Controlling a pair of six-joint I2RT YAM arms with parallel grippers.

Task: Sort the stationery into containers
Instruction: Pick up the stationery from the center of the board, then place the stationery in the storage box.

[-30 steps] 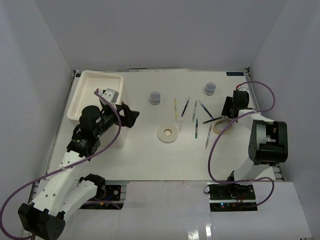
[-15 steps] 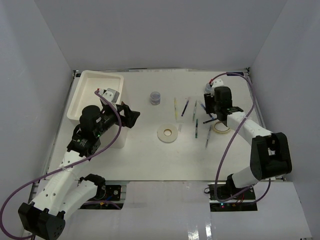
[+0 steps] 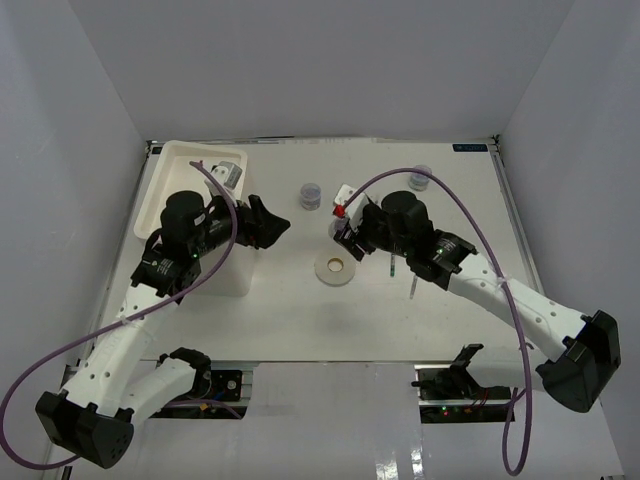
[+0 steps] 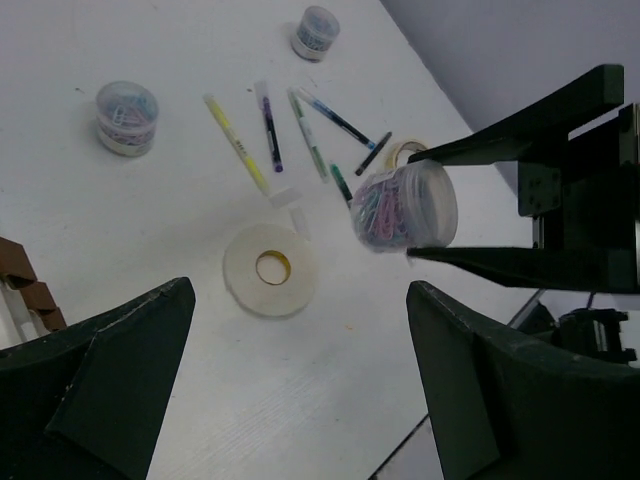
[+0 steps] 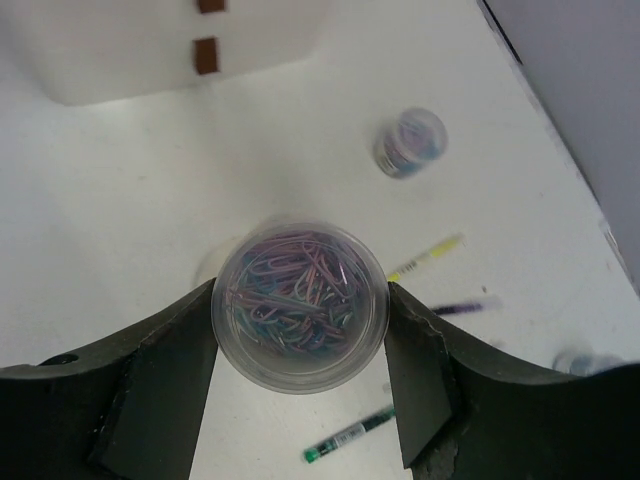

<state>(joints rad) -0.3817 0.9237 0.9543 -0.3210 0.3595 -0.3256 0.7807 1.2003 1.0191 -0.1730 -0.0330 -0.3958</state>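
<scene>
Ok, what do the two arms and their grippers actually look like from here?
The left arm and right arm have white link shells with black joint housings. A thin purple cable loops loosely along each. The left gripper and right gripper are black throughout, each with two broad, flat, wedge-shaped fingers. No lettering is legible.
</scene>
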